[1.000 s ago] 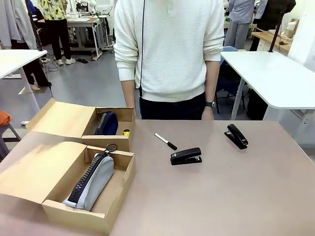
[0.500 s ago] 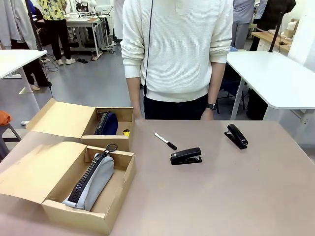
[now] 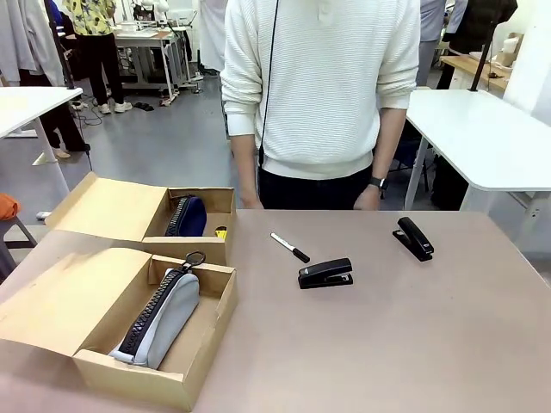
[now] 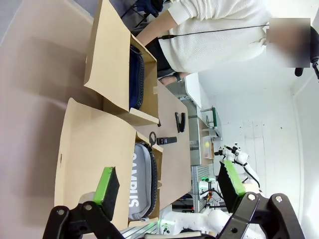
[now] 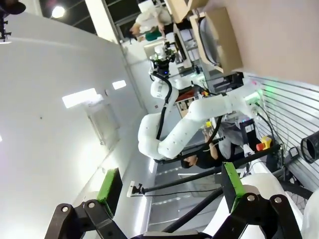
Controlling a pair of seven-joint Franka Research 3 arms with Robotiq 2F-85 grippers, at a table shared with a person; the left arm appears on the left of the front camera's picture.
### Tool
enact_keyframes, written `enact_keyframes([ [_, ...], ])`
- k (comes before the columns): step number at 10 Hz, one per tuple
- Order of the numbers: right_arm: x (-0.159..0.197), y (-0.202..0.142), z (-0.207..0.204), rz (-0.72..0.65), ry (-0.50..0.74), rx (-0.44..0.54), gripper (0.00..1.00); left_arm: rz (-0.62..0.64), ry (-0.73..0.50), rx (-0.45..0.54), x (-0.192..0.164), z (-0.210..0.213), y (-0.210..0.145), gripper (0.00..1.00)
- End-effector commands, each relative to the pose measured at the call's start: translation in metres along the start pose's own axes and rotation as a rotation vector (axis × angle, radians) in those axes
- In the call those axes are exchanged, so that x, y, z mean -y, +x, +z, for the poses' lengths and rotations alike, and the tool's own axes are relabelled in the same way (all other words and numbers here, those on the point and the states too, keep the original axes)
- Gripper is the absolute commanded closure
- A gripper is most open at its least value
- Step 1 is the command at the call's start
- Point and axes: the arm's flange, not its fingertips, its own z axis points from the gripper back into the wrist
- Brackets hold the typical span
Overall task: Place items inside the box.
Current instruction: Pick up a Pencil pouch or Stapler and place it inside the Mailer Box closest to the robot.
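Left hand: fingers spread wide, nothing between them. Straight ahead of it, grey pencil case lettered "CAMPUS" lies inside near box. Just beyond, far box holds navy pouch, with yellow knife tucked beside the pouch. Farther out from this hand, on the open surface: marker, stapler near it, second stapler well apart. Right hand: spread, empty, aimed off toward the room. Person stands at the far edge.
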Motion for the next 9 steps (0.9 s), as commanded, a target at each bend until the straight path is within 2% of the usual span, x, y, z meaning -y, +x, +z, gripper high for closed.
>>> enact_keyframes([
  [1,-0.0078,0.0008,-0.0020,-0.002,0.016,0.006,0.00,-0.018,-0.017,0.007,0.0010,0.0005,0.0008,0.00],
  [9,-0.0026,0.0013,-0.0016,-0.001,-0.001,0.003,0.00,-0.018,-0.017,0.007,0.0010,0.0005,0.0008,0.00],
])
